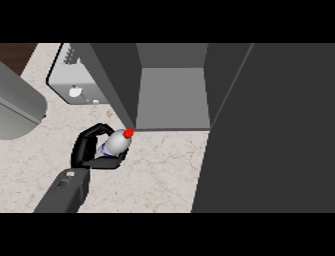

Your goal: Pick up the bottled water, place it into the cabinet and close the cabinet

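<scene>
Just left of the frame's centre, the bottled water (115, 142) sits inside the curled black fingers of the one hand in view (89, 150), whose grey forearm comes up from the lower left. From its position this looks like the left hand, though I cannot be sure. The fingers and thumb wrap the bottle's pale body, leaving the red cap (128, 133) free and pointing toward the lower front edge of the open cabinet (170, 97) at upper centre. The cap almost meets that edge. The cabinet door (281, 130) fills the right side, swung wide.

The bottle probably handles as light, fairly stiff and smooth-sided, so it may slip; the mid-body hold seems the sensible place.

A grey appliance (74, 75) stands at upper left on the marble counter (155, 170).
</scene>
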`<state>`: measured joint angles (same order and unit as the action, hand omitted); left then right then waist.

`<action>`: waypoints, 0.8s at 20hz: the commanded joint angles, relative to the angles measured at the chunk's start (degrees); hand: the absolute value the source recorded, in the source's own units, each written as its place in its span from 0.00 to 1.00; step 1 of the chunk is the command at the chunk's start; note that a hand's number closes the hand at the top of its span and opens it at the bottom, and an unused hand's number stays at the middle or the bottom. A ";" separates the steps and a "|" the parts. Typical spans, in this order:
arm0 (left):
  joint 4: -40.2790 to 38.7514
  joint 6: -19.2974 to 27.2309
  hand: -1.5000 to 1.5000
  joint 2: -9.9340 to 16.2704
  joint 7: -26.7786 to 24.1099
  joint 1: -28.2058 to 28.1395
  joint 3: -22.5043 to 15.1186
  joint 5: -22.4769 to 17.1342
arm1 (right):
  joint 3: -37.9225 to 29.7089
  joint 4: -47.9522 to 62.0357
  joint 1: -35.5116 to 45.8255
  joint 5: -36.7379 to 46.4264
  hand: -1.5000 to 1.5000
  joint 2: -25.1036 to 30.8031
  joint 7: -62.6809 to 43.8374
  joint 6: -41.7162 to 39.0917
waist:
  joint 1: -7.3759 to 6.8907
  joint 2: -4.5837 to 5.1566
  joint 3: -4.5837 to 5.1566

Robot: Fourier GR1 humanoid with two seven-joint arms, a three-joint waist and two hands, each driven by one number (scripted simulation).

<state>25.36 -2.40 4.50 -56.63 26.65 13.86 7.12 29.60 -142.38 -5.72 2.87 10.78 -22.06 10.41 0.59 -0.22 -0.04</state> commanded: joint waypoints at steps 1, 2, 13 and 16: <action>5.91 0.35 1.00 -4.27 -2.10 -3.51 -3.30 -1.19 | 0.52 -6.98 -4.04 2.79 0.00 2.05 -1.79 -0.24 | -0.41 -0.18 0.01; 4.57 2.00 1.00 -4.32 -0.75 -1.65 -5.27 -3.25 | 0.51 -11.59 -3.50 2.39 0.00 2.79 -6.59 0.30 | 0.13 -0.22 0.06; 25.11 7.22 1.00 -4.48 17.90 -3.95 -25.08 -24.75 | 4.34 -5.44 -7.00 5.56 0.00 1.68 3.28 1.48 | 0.29 -0.18 0.05; 33.29 12.28 1.00 -4.48 25.75 -2.70 -25.20 -23.42 | 1.03 -5.13 -10.75 1.76 0.00 4.14 7.76 -0.33 | -0.08 -0.19 -0.03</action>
<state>51.24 5.83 0.27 -38.08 22.47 -9.32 -14.96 30.31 -142.14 -10.77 2.62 12.75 -16.51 10.85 0.46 -0.37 -0.02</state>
